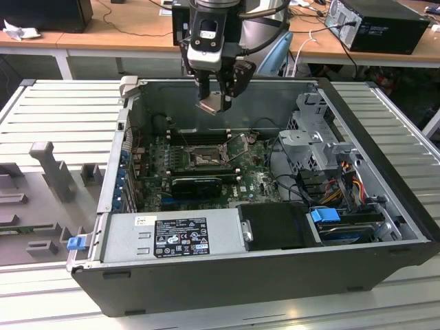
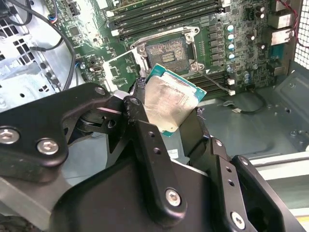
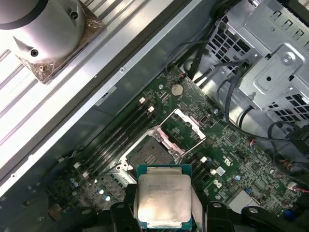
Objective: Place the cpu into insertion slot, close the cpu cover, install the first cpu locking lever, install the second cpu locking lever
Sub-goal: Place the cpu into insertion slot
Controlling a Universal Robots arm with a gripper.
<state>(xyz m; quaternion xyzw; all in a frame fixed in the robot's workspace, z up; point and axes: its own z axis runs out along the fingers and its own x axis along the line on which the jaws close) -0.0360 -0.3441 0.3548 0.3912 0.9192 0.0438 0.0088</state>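
Above the open computer case [image 1: 375, 155], we find the claw [image 1: 214, 103] closed on the processor chip [image 1: 212, 105], gripping it by two opposite edges. Seen from the exterior view, the chip hangs clear of the green motherboard [image 1: 256, 183], near the far wall of the case, and touches nothing but the claw. In the second wrist view its pale metal top faces the camera, and the chip sits tilted between the black fingers [image 2: 139, 121].

We note that the socket [image 3: 146, 153] on the motherboard holds no chip; its contact field lies bare. The socket cover [image 3: 192, 124] is swung back off the socket and lies just beside it, with green board showing through its square window. Of the two locking levers, the one on the side away from the cover stands released; we cannot tell from these views how the one on the cover's hinge side stands.

Alongside the socket run the long black memory slots [image 2: 164, 14]. A round coin battery [image 3: 177, 89] sits on the board beyond the cover. A grey drive cage [image 3: 270, 63] occupies one side of the case, and the power supply [image 1: 172, 234] lies along the near wall in the exterior view.
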